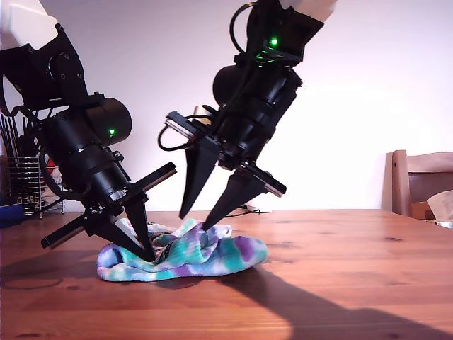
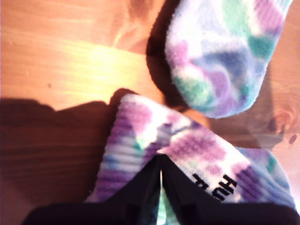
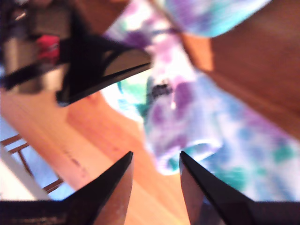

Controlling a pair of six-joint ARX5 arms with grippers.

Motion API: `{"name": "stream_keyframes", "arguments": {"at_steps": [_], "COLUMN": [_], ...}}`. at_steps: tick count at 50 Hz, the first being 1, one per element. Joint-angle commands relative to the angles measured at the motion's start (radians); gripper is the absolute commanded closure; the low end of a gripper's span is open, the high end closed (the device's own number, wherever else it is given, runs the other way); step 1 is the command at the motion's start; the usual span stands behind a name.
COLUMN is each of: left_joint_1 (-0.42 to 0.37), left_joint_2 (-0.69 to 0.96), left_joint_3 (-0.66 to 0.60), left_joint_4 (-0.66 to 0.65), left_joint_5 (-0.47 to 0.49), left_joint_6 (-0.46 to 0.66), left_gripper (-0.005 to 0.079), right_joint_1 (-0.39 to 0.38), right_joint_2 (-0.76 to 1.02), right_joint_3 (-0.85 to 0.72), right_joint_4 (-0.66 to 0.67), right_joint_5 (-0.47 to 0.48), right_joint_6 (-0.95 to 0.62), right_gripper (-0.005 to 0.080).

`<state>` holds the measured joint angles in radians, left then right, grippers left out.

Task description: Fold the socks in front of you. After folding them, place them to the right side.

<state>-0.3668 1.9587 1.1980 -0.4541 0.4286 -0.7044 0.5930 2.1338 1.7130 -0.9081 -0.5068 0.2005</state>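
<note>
Socks [image 1: 191,256] are pinched in my first tool [image 1: 145,248], tilted down; my second tool [image 1: 195,219] hovers agape.

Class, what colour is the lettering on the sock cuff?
Black lettering, clearest in the first wrist view.

A wooden table [image 1: 340,283] carries everything — reddish-brown boards with visible grain and dark knots, lit by a bright patch of sun toward the front edge and crossed by long arm shadows. Directly on it lie the socks [image 1: 191,255], bunched in a soft tie-dye heap toward the exterior view's left, one cuff showing black lettering. At the exterior view's far left, a wire rack [image 1: 25,185] seems to stand on the tabletop — hard to tell.
</note>
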Motion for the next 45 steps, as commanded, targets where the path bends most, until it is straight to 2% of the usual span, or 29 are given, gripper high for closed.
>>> {"name": "stream_keyframes", "arguments": {"at_steps": [1, 27, 39, 45], "left_joint_1": [-0.016, -0.015, -0.014, -0.014], "left_joint_2": [0.080, 0.080, 0.080, 0.080], "left_joint_3": [-0.046, -0.046, -0.046, -0.046], "left_joint_4": [-0.016, -0.015, -0.008, -0.006], "left_joint_5": [-0.006, 0.077, 0.095, 0.096], "left_joint_6": [-0.006, -0.001, 0.005, 0.006], "left_gripper": [0.0764, 0.0764, 0.0764, 0.0764], "right_joint_1": [0.005, 0.011, 0.016, 0.022], "right_joint_2": [-0.024, -0.002, 0.009, 0.009], "right_joint_3": [0.005, 0.004, 0.003, 0.003], "right_joint_4": [0.008, 0.019, 0.006, 0.008], "right_joint_5": [-0.001, 0.072, 0.093, 0.109], "right_joint_6": [0.006, -0.019, -0.057, -0.075], "right_gripper": [0.0471, 0.0474, 0.0586, 0.0672]}}
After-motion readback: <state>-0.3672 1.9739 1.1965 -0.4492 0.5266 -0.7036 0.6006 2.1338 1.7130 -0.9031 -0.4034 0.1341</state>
